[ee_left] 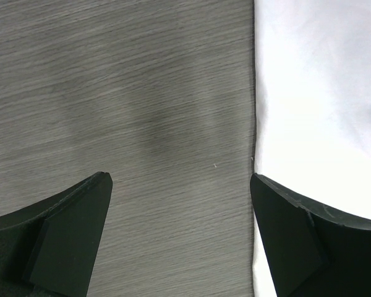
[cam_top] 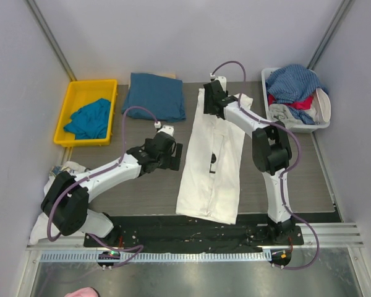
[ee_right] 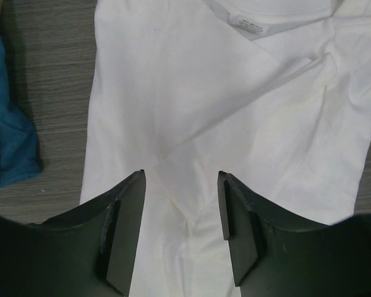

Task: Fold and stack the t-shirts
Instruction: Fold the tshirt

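Observation:
The white t-shirt (cam_top: pixel 210 167) (ee_left: pixel 315 93) (ee_right: pixel 235 111) lies folded into a long strip down the middle of the table, collar label at the far end. The dark blue t-shirt (cam_top: pixel 154 96) (ee_right: pixel 6 136) lies folded at the back, left of it. My left gripper (cam_top: pixel 175 156) (ee_left: pixel 179 179) is open just above bare tabletop, its right finger (ee_left: pixel 297 235) at the white shirt's left edge. My right gripper (cam_top: pixel 209 104) (ee_right: pixel 180 176) hovers over the white shirt near the collar. Its jaws stand apart over a cloth crease and hold nothing.
A yellow tray (cam_top: pixel 74 93) holding a teal cloth (cam_top: pixel 89 117) sits at the back left. At the back right, a white basket (cam_top: pixel 315 127) is piled with clothes. A black mat (cam_top: pixel 191 226) runs along the near edge by the arm bases.

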`<state>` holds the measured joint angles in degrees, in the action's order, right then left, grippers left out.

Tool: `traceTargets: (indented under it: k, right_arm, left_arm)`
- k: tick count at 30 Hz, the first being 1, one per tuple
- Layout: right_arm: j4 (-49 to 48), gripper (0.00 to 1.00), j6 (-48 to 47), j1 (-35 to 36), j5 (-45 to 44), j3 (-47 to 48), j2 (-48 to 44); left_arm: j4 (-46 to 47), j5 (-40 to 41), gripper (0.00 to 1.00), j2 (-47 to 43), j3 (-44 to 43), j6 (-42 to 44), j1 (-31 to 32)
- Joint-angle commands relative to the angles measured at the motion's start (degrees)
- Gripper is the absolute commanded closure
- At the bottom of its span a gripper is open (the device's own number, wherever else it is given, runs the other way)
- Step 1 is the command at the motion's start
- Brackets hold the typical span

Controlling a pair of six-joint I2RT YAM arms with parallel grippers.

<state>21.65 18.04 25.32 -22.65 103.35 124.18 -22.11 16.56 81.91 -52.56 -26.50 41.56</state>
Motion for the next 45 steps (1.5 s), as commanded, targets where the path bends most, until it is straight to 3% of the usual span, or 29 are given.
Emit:
traceTargets:
  k: [1,5,24,27,30,34,45]
  right_arm:
    - [-0.2,0.44,-7.0,0.3,1.3,5.0,2.8]
    - [-0.1,0.5,-8.5,0.2,2.1,6.3,5.3]
    - [0.0,0.51,-8.3,0.3,3.8,6.8,9.4]
    - [0.0,0.59,-8.2,0.2,3.7,6.7,9.2]
    - [0.0,0.76,-8.2,0.3,2.7,6.4,8.9]
    - [-0.3,0.84,-7.9,0.3,1.0,4.9,7.0]
    - [-1.2,0.92,2.2,-0.2,-8.2,-5.8,-3.0]
  left_arm:
    - [1.5,0.7,0.01,-2.1,0.5,-2.0,0.3]
    - [1.6,0.2,0.0,-1.8,0.8,-2.6,0.3]
    - [1.2,0.7,0.0,-1.8,0.6,-2.4,0.4]
    - [1.2,0.7,0.0,-1.8,0.6,-2.4,0.5]
    - [1.2,0.7,0.0,-1.7,0.7,-2.5,0.5]
    - [1.2,0.6,0.0,-1.7,1.0,-2.4,0.4]
    - [1.4,0.0,0.0,-1.7,1.0,-2.4,0.5]
